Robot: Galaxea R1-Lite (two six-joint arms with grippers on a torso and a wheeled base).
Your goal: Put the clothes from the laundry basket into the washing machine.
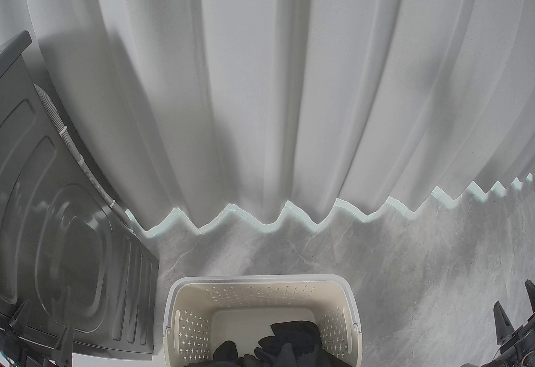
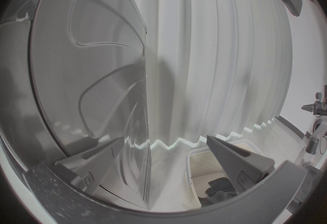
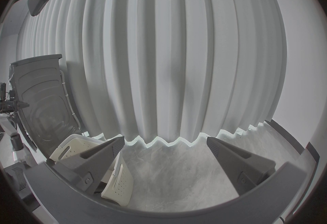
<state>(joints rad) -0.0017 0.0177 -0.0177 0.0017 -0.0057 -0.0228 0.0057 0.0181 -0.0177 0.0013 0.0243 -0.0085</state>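
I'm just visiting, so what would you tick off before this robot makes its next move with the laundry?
1. Clothes left in the laundry basket: ok, dark clothes lie inside.
2. Left end effector open and empty: ok.
3. Right end effector open and empty: ok.
4. Washing machine door open: cannot tell; the side with the hose faces the head camera.
5. Basket sits between both end effectors: ok.

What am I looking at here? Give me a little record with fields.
basket: on the floor, beside the washing machine
clothes: dark, in the basket
left gripper: open, empty, by the washing machine
right gripper: open, empty, above the floor
backdrop: white curtain
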